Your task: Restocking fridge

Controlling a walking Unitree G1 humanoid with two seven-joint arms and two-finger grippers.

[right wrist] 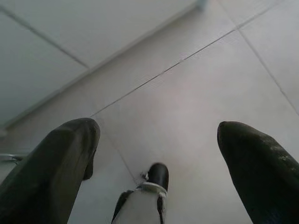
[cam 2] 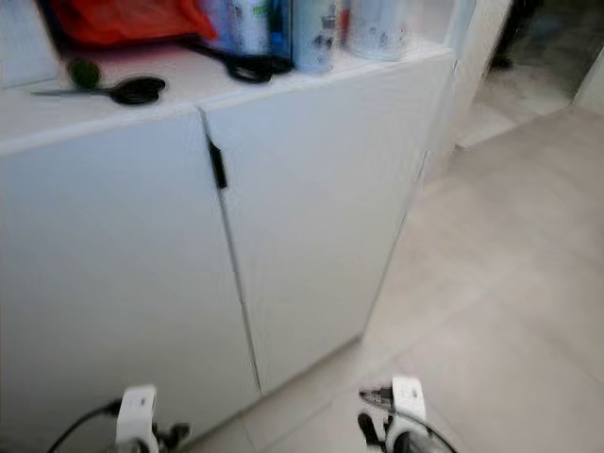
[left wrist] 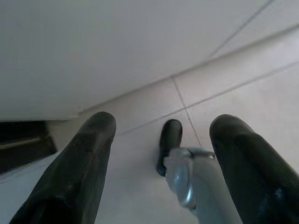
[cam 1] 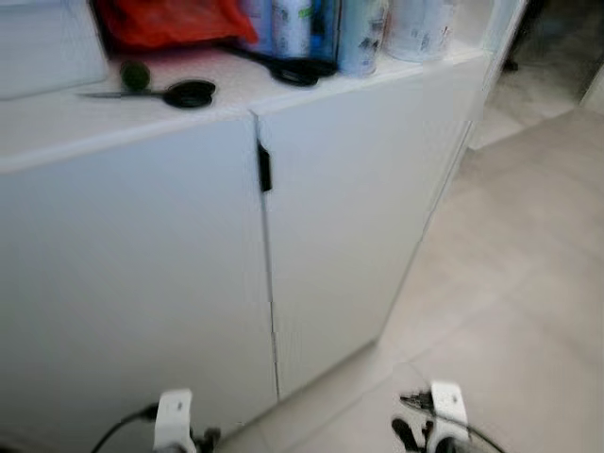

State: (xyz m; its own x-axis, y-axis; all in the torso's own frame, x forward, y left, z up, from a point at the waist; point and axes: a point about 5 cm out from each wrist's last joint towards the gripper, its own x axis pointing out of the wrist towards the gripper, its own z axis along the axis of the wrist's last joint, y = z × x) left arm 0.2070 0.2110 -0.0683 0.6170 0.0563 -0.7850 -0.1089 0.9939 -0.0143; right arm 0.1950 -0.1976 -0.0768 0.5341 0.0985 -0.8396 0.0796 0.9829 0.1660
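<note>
Nearest to me, both arms hang low at the bottom of the head view. My left gripper (left wrist: 159, 140) points down at the tiled floor (cam 1: 528, 283) beside the cabinet foot, its jaws spread wide with nothing between them; my right gripper (right wrist: 156, 135) hangs the same way over bare tile, jaws wide apart and empty. Just ahead stands a white cabinet (cam 1: 132, 283) with two closed doors; a small dark handle (cam 1: 264, 168) sits at the seam between them, near the top. I cannot tell whether this is the fridge or plain storage. On the surface (cam 1: 57, 123) above, near the front edge, lie a pair of black-handled scissors (cam 1: 189, 92) and a small dark green round thing (cam 1: 135, 75). Further back sit a red bag (cam 1: 170, 21) towards the left and a row of blue and white cans (cam 1: 363, 33) running to the right-hand corner; these cans are my best guess at the stock to be put away. Past the cabinet's right side the floor runs on towards a doorway. The picture is soft, so I judge I am walking into position. To do this well I should stop square to the doors, let the view settle, then raise one arm towards either the handle or the cans, keeping the other clear of the scissors.
</note>
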